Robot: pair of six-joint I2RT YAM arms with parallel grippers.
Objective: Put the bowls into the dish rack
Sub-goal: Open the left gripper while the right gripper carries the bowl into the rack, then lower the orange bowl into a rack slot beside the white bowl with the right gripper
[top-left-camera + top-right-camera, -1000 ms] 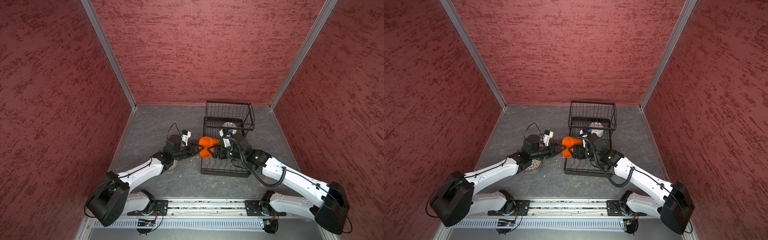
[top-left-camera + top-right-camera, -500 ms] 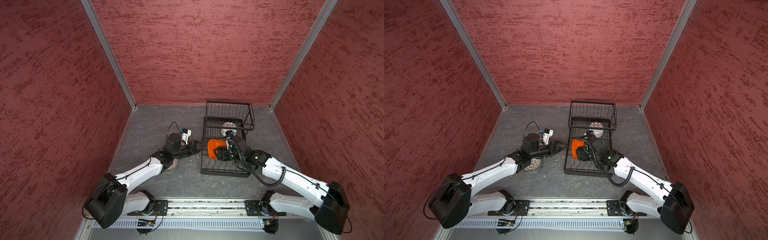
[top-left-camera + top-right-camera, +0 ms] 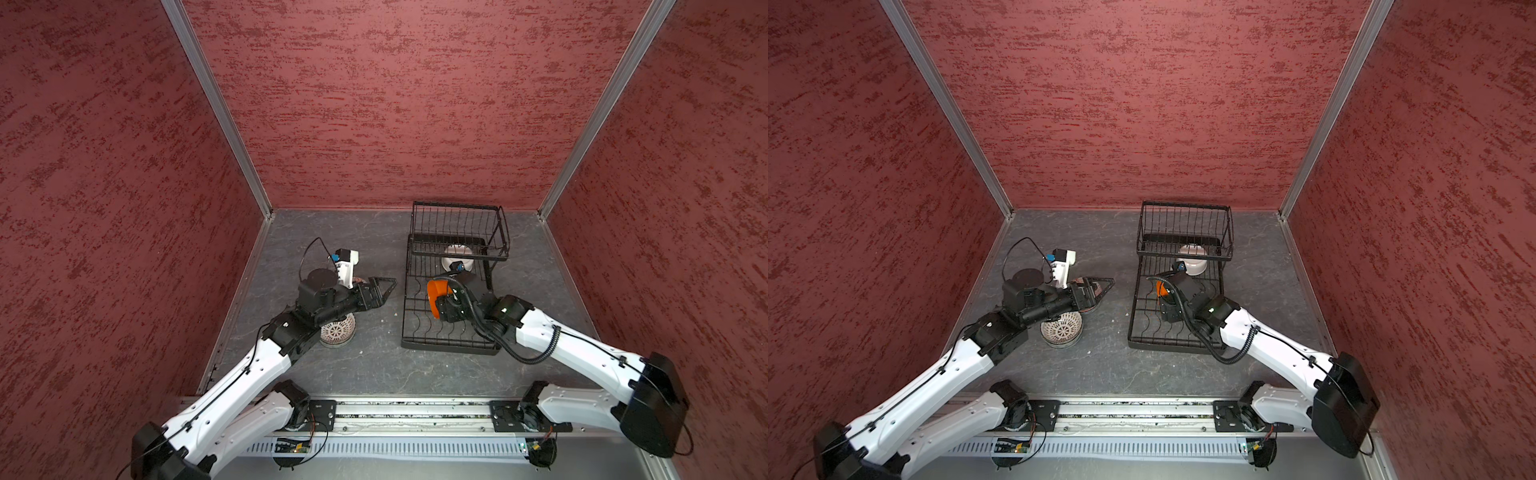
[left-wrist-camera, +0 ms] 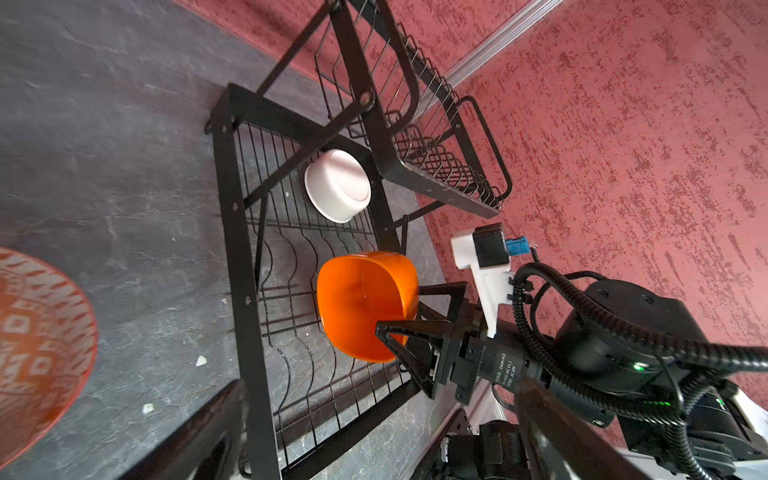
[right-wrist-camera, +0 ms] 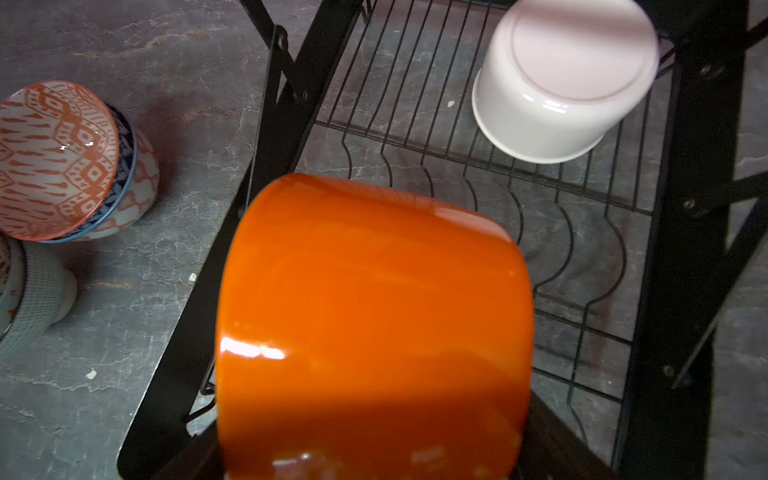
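My right gripper (image 3: pixel 441 300) is shut on the plain orange bowl (image 3: pixel 435 293) (image 4: pixel 365 303) (image 5: pixel 374 324), a jaw on either side. The bowl lies on its side low over the curved dividers of the black wire dish rack (image 3: pixel 405 320) (image 3: pixel 1133 320) (image 4: pixel 232 249) (image 5: pixel 685 249). A white bowl (image 3: pixel 457 257) (image 3: pixel 1192 261) (image 4: pixel 336 185) (image 5: pixel 561 83) leans in the rack under the raised basket. My left gripper (image 3: pixel 388 291) (image 3: pixel 1102 289) hangs open and empty over the floor, left of the rack. Stacked patterned bowls (image 3: pixel 337 332) (image 3: pixel 1061 330) stand under the left arm.
A red-orange patterned bowl (image 5: pixel 58 162) (image 4: pixel 37 332) tops a short stack on the floor beside the rack's left rail, with a dotted grey-green bowl (image 5: pixel 29 299) close by. Red walls (image 3: pixel 374 104) enclose the floor on three sides. The arm rail (image 3: pixel 415 411) runs along the front.
The left gripper let go of the orange bowl, opened wide and drew back to the left. The right gripper carried the bowl rightward from the rack's left edge over the dividers.
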